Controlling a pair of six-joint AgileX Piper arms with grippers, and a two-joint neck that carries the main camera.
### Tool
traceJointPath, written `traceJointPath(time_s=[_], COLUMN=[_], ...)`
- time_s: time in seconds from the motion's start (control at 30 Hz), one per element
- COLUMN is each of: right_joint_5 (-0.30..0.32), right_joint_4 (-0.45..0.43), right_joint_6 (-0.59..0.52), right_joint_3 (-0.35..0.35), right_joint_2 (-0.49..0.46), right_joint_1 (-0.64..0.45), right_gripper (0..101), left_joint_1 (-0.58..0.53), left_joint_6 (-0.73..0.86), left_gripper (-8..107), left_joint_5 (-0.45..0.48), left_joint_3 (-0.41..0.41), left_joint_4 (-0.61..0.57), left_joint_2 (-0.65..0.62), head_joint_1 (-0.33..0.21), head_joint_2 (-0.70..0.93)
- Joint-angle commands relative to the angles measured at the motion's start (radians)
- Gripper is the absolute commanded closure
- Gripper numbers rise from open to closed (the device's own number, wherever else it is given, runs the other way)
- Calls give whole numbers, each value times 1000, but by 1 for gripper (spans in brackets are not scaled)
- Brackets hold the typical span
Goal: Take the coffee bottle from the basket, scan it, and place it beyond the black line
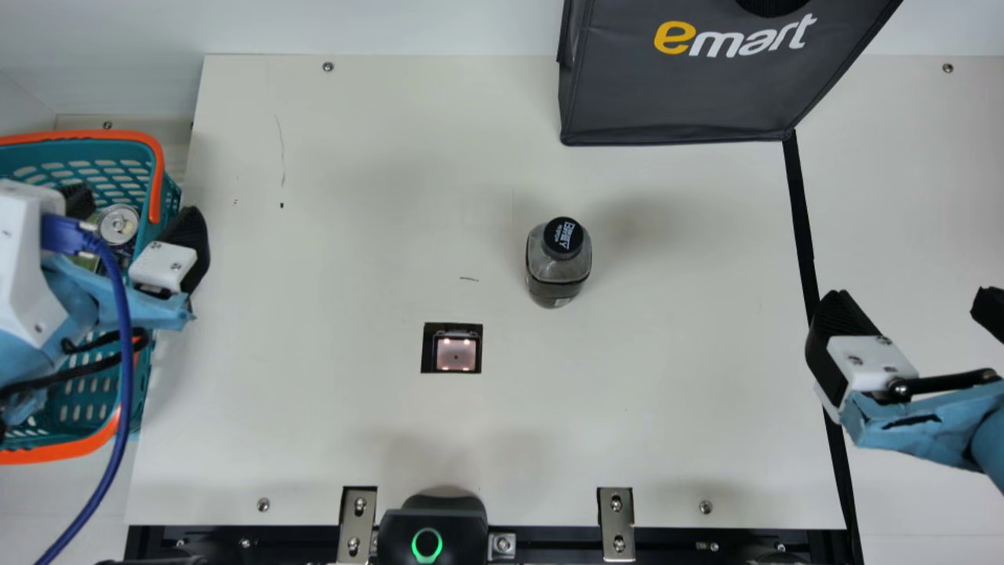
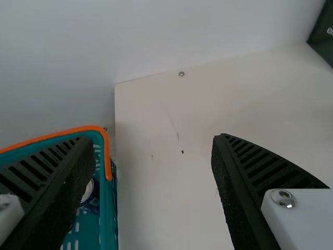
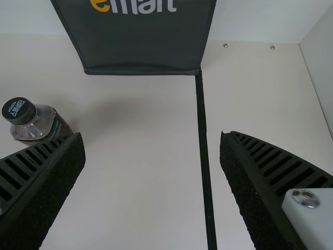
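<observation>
In the main view my left gripper (image 1: 135,216) is open over the basket (image 1: 86,136) and its right side. My right gripper (image 1: 914,308) stands open at the right, around the black line (image 1: 802,227). The coffee bottle (image 1: 558,263), dark-capped, is upright on the table between the arms, left of the line. The scanner window (image 1: 456,353) glows nearer the front. In the left wrist view, the left gripper (image 2: 152,146) holds nothing, with the basket (image 2: 106,208) by one finger. The right wrist view shows the bottle (image 3: 39,125) beyond one finger of the empty right gripper (image 3: 153,140) and the line (image 3: 204,146).
A dark bag (image 1: 674,86) stands at the back right, its corner at the black line's far end. A can (image 1: 118,225) and other items lie in the basket. A black device with a green ring (image 1: 426,545) sits at the front edge, between metal brackets.
</observation>
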Motion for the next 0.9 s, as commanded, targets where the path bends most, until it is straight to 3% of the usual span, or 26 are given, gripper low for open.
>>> traceJointPath(time_s=[0.0,0.87], right_joint_5=[0,1], right_joint_4=[0,0], right_joint_6=[0,0], right_joint_3=[0,0], right_joint_2=[0,0], right_joint_1=[0,0], right_gripper=[11,11], left_joint_1=[12,87], left_joint_6=[0,-42], left_gripper=[9,9], left_joint_5=[2,71], left_joint_3=[16,142], left_joint_4=[-4,-3], left_joint_2=[-15,-178], head_joint_1=[-26,-26], head_joint_2=[2,2])
